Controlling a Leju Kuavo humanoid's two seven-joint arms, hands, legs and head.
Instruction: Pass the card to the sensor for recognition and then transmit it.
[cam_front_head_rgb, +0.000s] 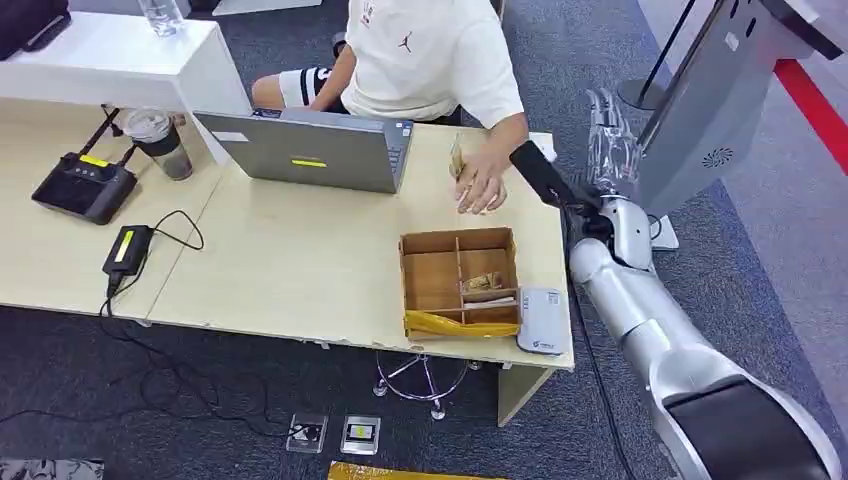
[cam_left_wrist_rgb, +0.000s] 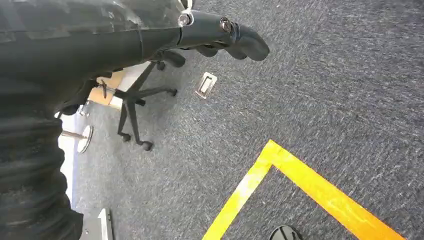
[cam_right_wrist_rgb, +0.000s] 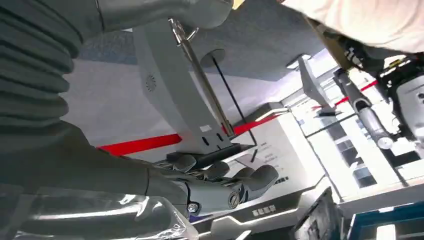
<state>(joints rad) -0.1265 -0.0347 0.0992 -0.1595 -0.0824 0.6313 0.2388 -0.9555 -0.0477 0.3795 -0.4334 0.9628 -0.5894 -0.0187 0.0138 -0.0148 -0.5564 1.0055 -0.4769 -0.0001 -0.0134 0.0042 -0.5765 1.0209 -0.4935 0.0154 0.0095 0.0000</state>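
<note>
while a person's hand holds the card on the table, right hand well apart, fingers open, empty

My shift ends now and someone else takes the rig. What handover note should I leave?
Left hand: hangs over floor, fingers open, empty.
Right hand: raised beside the table's right end; grasp unclear.
Cards lie in the wooden box, white sensor beside it.
A person's hand rests on the table by a tan item, perhaps the card.
Handover seems done; confirm, else scan and pass.
</note>
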